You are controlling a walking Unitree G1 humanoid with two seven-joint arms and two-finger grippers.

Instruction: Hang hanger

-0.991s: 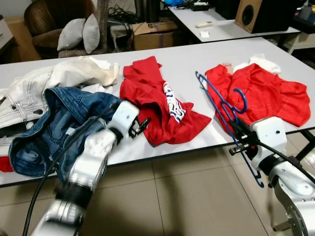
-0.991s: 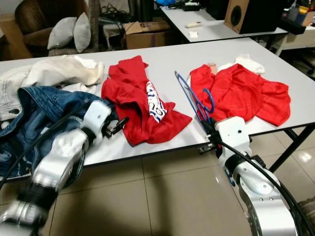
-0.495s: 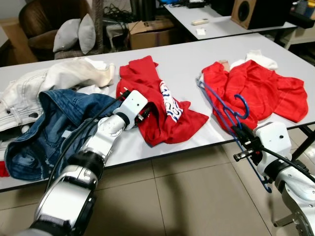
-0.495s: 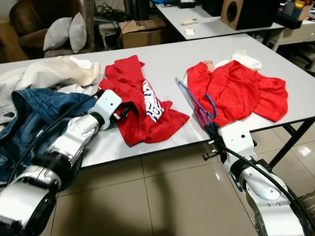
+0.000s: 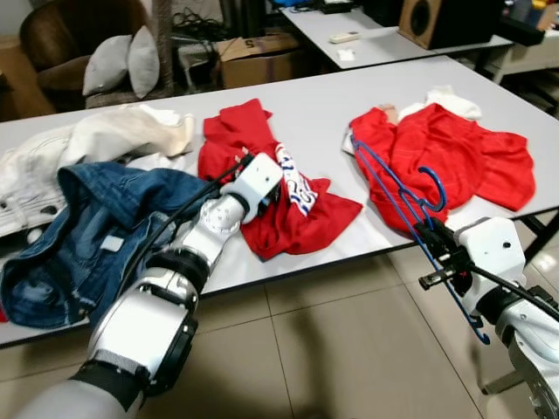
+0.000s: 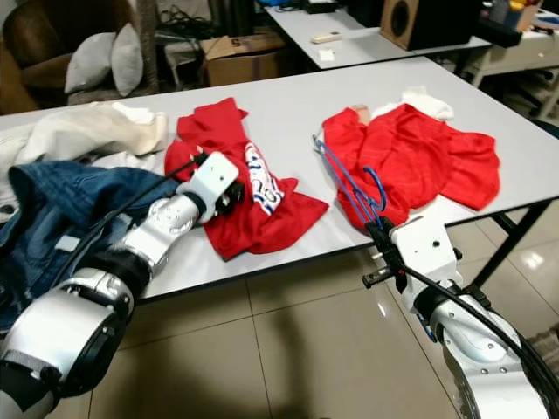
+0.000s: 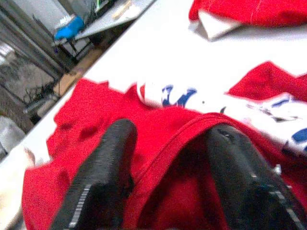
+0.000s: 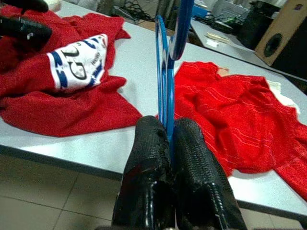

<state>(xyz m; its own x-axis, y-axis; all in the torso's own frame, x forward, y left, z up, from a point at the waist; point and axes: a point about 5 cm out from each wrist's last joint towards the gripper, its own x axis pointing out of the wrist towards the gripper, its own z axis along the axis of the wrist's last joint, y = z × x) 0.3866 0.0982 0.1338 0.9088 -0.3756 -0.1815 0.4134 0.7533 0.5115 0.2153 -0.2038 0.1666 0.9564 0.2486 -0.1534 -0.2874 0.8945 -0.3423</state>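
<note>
Clearly the right gripper [image 8: 168, 143] has its 2 fingers pressed tight on the blue hanger [image 5: 397, 188], held at the near right table [image 5: 332, 105] edge, probably to keep it ready; the left gripper [image 7: 168, 158] is open over the collar of the middle red shirt [image 5: 262, 188], likely to lift it for hanging

Legible letter "G" on the middle red shirt's white print.
</note>
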